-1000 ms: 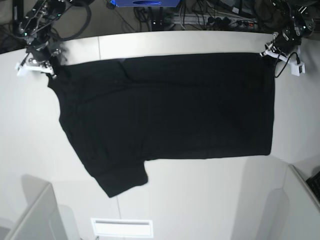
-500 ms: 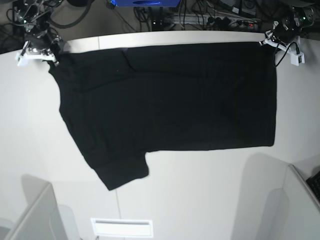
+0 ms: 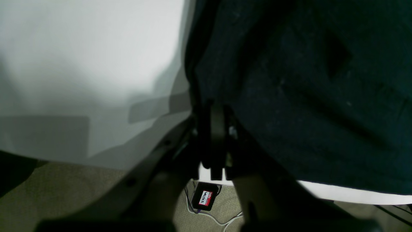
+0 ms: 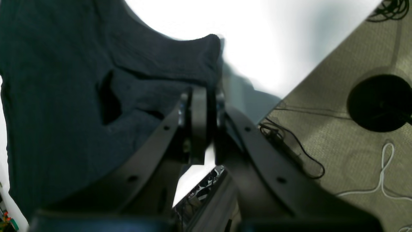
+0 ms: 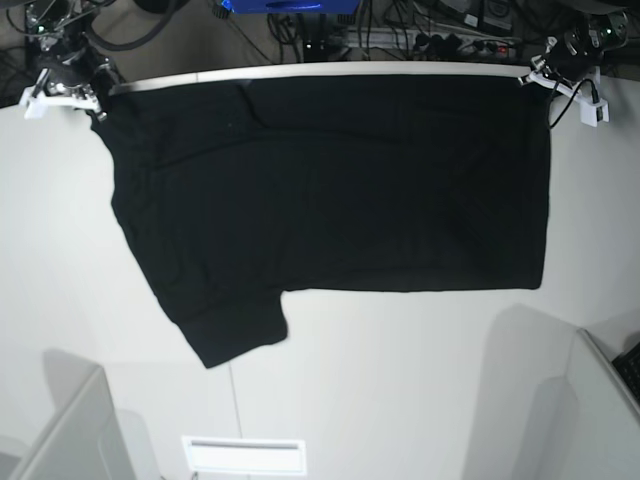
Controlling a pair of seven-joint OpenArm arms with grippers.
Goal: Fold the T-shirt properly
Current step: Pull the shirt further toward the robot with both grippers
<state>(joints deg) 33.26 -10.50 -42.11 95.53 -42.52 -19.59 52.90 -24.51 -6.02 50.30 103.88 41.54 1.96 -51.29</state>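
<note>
The black T-shirt (image 5: 330, 185) lies spread flat on the white table (image 5: 400, 380), plain side up, with one sleeve (image 5: 235, 330) pointing to the front left. Its far edge reaches the table's back edge. My left gripper (image 5: 533, 80) is shut on the shirt's far right corner; the left wrist view shows its jaws (image 3: 214, 109) closed on the cloth's edge (image 3: 305, 96). My right gripper (image 5: 92, 98) is shut on the far left corner; the right wrist view shows its jaws (image 4: 202, 93) closed on bunched cloth (image 4: 64, 80). No print is visible.
Cables and a power strip (image 5: 440, 40) lie behind the table, with a blue object (image 5: 290, 5) beside them. Grey panels stand at the front left (image 5: 60, 430) and front right (image 5: 600, 400). A white vent (image 5: 243, 455) sits at the front edge. Carpet with a small black box (image 3: 203, 199) lies below.
Both grippers have pulled the shirt's far edge away toward the table's back edge. The whole shirt slid back with them and lies tauter.
</note>
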